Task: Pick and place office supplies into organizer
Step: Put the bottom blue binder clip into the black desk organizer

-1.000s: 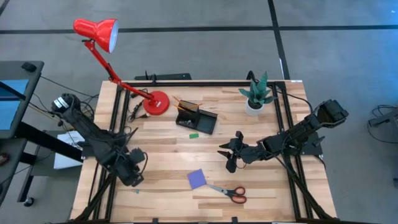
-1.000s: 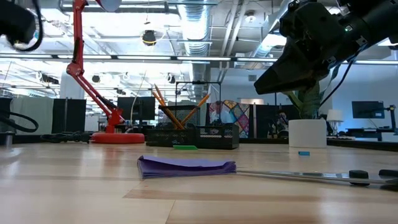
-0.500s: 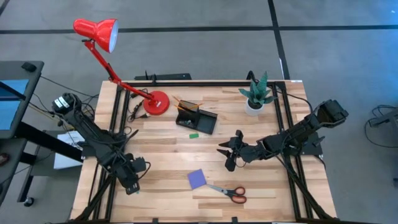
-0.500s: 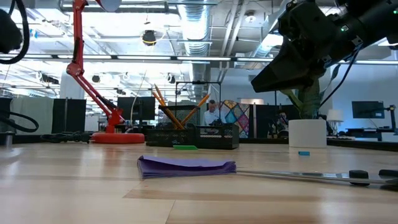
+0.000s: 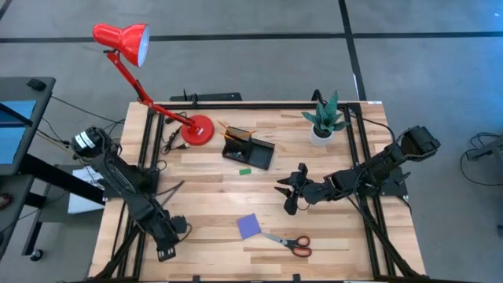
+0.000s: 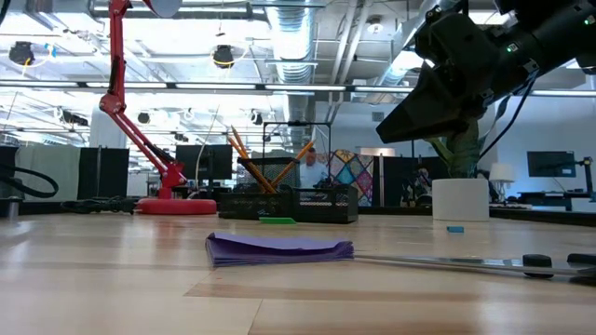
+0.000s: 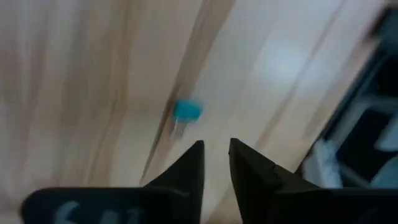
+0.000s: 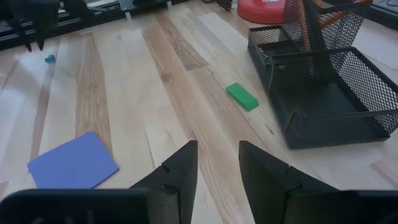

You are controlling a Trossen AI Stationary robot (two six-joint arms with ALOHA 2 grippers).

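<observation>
**Left claw over a small blue piece at the near-left table edge**

The step in hand, as I judge it, is to pick the small blue piece that lies on the table near its front-left edge. To do it well, the left claw should come straight down with one finger on each side of the piece, and it should open a little wider first, because the piece is tiny and flat and can slip away if a finger tip pushes it. In the left wrist view its two fingers stand close together with only a narrow gap, and they hold nothing. The piece lies just ahead of the finger tips, apart from them and a little to one side of the gap; this view is blurred, so I cannot say what the piece is exactly.

Farther in, the purple notepad and the red-handled scissors lie just beside each other on the table. The right claw hangs above the middle of the table, its fingers partly spread and empty. In its wrist view the green eraser lies ahead of it, just beside the black organizer. The organizer stands toward the far side of the table and already holds orange pencils.
</observation>
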